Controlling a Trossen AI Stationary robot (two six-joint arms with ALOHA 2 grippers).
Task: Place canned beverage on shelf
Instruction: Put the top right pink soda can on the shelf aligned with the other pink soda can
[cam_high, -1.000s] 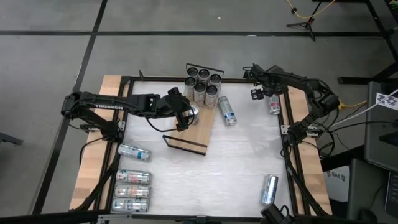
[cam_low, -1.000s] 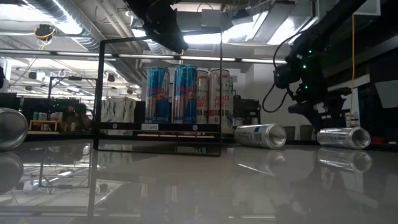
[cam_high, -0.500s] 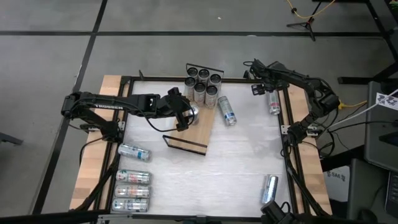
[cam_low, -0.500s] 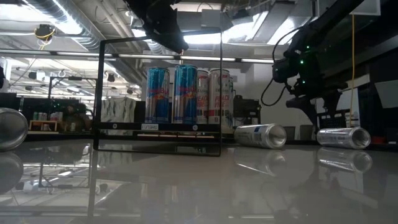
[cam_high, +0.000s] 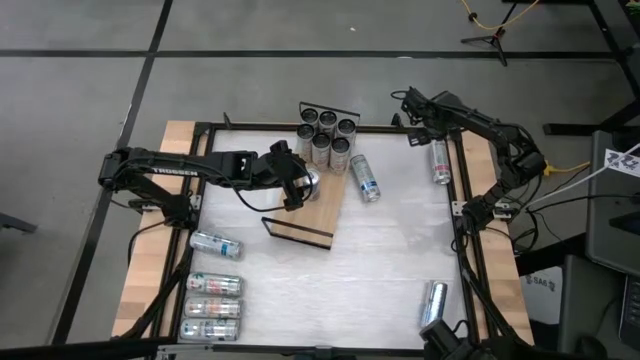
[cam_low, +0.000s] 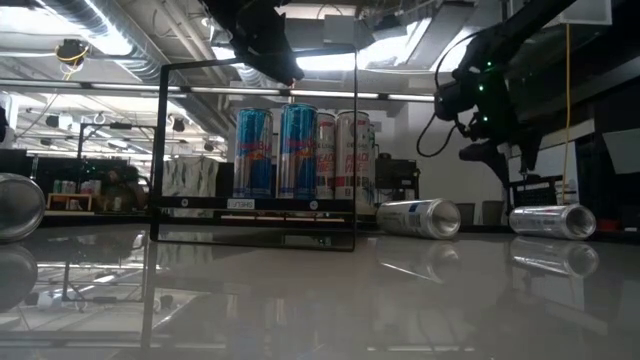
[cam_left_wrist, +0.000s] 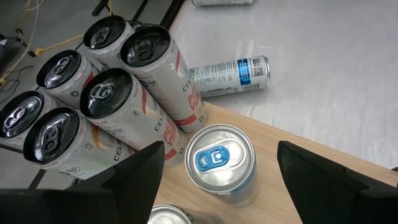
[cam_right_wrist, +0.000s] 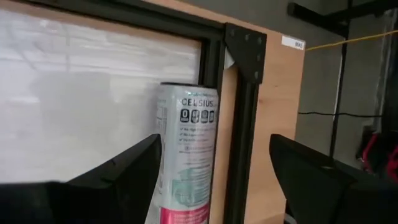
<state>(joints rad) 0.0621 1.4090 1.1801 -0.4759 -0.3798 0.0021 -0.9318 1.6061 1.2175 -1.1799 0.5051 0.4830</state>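
Observation:
The shelf (cam_high: 322, 208) is a light-wood board with a black wire rail at each short end. Several cans (cam_high: 326, 135) stand upright at its far end. A blue-topped can (cam_left_wrist: 221, 163) stands on the board just near of them. My left gripper (cam_high: 298, 186) hovers open above it, one finger on each side and touching nothing. At the table's far right a white and pink can (cam_right_wrist: 186, 155) lies on its side against the black frame rail (cam_right_wrist: 239, 137). My right gripper (cam_high: 415, 136) hangs open above it, clear of it.
A blue-labelled can (cam_high: 365, 178) lies on the table right of the shelf. Another can (cam_high: 434, 303) lies near the right front corner. Several more cans (cam_high: 212, 296) lie along the table's left front. The white tabletop (cam_high: 380, 250) between them is bare.
My right gripper has risen and drawn toward the table's far edge, away from the lying white and pink can, still open. That can lies where it was.

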